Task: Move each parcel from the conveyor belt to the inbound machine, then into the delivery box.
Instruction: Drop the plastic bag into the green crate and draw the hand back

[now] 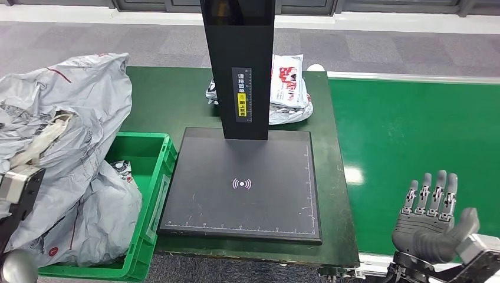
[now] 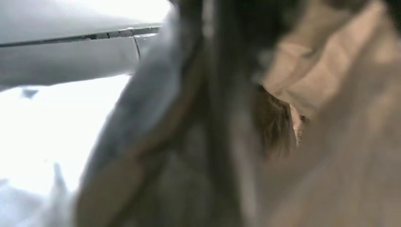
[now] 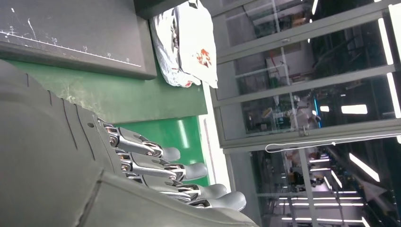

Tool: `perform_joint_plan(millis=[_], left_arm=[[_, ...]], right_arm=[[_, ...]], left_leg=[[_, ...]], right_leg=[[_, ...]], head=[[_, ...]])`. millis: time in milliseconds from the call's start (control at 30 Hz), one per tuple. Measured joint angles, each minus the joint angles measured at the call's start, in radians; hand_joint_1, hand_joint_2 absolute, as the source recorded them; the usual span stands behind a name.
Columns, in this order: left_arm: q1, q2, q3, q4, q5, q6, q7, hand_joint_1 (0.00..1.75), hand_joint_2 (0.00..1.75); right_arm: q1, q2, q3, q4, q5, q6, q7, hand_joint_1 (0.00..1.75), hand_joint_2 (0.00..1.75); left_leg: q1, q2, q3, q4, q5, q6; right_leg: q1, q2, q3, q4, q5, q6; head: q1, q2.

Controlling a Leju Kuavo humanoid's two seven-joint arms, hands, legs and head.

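A big crumpled grey plastic parcel bag [image 1: 71,147] is up over the green plastic box [image 1: 150,177] on the left. The left hand is buried there, so I cannot tell its hold. The flat black scanner plate [image 1: 242,186] lies in the middle. White parcels [image 1: 289,88] rest behind it, well apart from the right hand [image 1: 430,221], which hangs wide with nothing in it over the green belt [image 1: 413,147].

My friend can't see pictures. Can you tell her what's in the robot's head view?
A black scanner plate sits on a dark green table, nothing on it. The right hand hovers open over the bright green belt; a green box holds grey parcels.
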Motion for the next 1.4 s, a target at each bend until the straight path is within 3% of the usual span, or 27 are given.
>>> perform_joint_plan(millis=[67, 100, 167, 233, 300, 500, 600, 700, 767, 900, 967, 1033, 1200, 1400], left_arm=[[-0.016, 0.015, -0.001, 0.018, -0.035, -0.129, 0.056, 0.0, 0.0], [-0.022, 0.043, -0.008, 0.035, -0.041, -0.209, 0.122, 0.0, 0.0], [-0.026, 0.162, -0.058, 0.083, -0.042, -0.37, 0.333, 0.0, 0.0], [-0.038, 0.298, -0.163, 0.136, -0.042, -0.492, 0.512, 0.0, 0.87], [-0.05, 0.391, -0.278, 0.178, -0.043, -0.561, 0.564, 0.0, 1.75], [-0.085, 0.558, -0.508, 0.273, -0.043, -0.702, 0.517, 0.0, 1.75], [-0.088, 0.581, -0.628, 0.312, -0.043, -0.784, 0.426, 0.0, 1.75], [-0.085, 0.595, -0.698, 0.339, -0.043, -0.799, 0.388, 0.0, 1.75], [-0.079, 0.597, -0.715, 0.347, -0.043, -0.829, 0.302, 0.0, 1.75], [0.015, 0.584, -0.72, 0.333, -0.043, -0.901, 0.015, 0.0, 1.75], [0.082, 0.577, -0.697, 0.308, -0.043, -0.909, -0.103, 0.0, 0.87], [0.135, 0.578, -0.658, 0.28, -0.043, -0.917, -0.144, 0.0, 0.0], [0.155, 0.625, -0.621, 0.249, -0.043, -0.939, -0.026, 0.0, 0.0], [0.136, 0.65, -0.608, 0.234, -0.043, -0.952, -0.015, 0.0, 0.0]], right_arm=[[-0.003, 0.0, 0.0, 0.0, 0.0, -0.002, 0.001, 0.0, 0.0], [-0.004, 0.0, 0.0, 0.0, -0.001, -0.001, 0.002, 0.0, 0.0], [-0.007, 0.0, 0.0, 0.0, -0.001, 0.003, 0.005, 0.0, 0.0], [-0.008, 0.0, 0.0, 0.001, -0.001, 0.008, 0.005, 0.0, 0.0], [-0.011, 0.001, 0.0, 0.001, -0.001, 0.011, 0.004, 0.0, 0.0], [-0.017, 0.001, 0.0, 0.01, -0.003, 0.021, -0.001, 0.0, 0.0], [-0.022, 0.001, 0.0, 0.017, -0.007, 0.027, -0.007, 0.0, 0.0], [-0.023, 0.0, -0.001, 0.025, -0.008, 0.029, -0.012, 0.0, 0.0], [-0.023, 0.0, -0.002, 0.029, -0.011, 0.033, -0.014, 0.0, 0.0], [-0.021, -0.001, -0.003, 0.039, -0.025, 0.043, -0.016, 0.0, 0.0], [-0.021, -0.003, -0.004, 0.046, -0.029, 0.045, -0.016, 0.0, 0.0], [-0.022, -0.006, -0.004, 0.053, -0.035, 0.046, -0.016, 0.0, 0.0], [-0.024, -0.008, -0.005, 0.059, -0.039, 0.046, -0.013, 0.0, 0.0], [-0.024, -0.008, -0.005, 0.059, -0.039, 0.046, -0.012, 0.0, 0.0]], left_leg=[[0.0, 0.0, 0.0, 0.0, 0.0, 0.0], [0.001, 0.0, 0.001, 0.0, 0.0, -0.001], [0.002, 0.002, 0.001, 0.0, 0.001, -0.003], [0.004, 0.002, 0.0, 0.0, 0.003, -0.004], [0.004, -0.001, -0.001, 0.0, 0.003, -0.004], [0.002, 0.002, 0.0, 0.0, 0.003, -0.004], [0.001, 0.001, 0.0, 0.0, 0.002, -0.004], [0.002, 0.003, 0.0, 0.0, 0.002, -0.004], [0.001, 0.002, 0.0, 0.0, 0.002, -0.003], [0.002, 0.005, 0.001, 0.0, -0.001, -0.004], [0.002, 0.007, 0.002, 0.0, -0.002, -0.004], [0.002, 0.007, 0.002, 0.0, -0.002, -0.004], [0.004, 0.003, 0.002, 0.0, -0.002, -0.004], [0.005, 0.003, 0.003, 0.0, -0.001, -0.006]], right_leg=[[0.0, 0.0, 0.0, 0.0, 0.0, 0.0], [0.001, 0.0, 0.0, 0.0, 0.0, 0.0], [0.002, 0.002, -0.002, 0.0, 0.001, -0.002], [0.004, 0.002, -0.003, 0.0, 0.002, -0.004], [0.004, 0.0, -0.001, 0.0, 0.002, -0.004], [0.004, 0.002, -0.002, 0.0, 0.002, -0.004], [0.003, 0.001, -0.001, 0.0, 0.002, -0.003], [0.003, 0.003, -0.002, 0.0, 0.002, -0.003], [0.002, 0.003, -0.001, 0.0, 0.002, -0.003], [0.001, 0.005, -0.001, 0.0, 0.001, -0.004], [0.002, 0.007, -0.001, 0.0, 0.0, -0.004], [0.002, 0.007, 0.0, 0.0, -0.001, -0.004], [0.004, 0.004, 0.001, 0.0, -0.003, -0.004], [0.005, 0.003, 0.002, 0.001, -0.002, -0.005]], head=[[0.0, 0.0], [0.0, 0.0], [0.0, 0.0], [0.0, 0.0], [0.0, 0.0], [0.0, 0.0], [0.0, 0.0], [0.0, 0.0], [0.0, 0.0], [0.0, 0.0], [0.0, 0.0], [0.0, 0.0], [0.0, 0.0], [0.0, 0.0]])
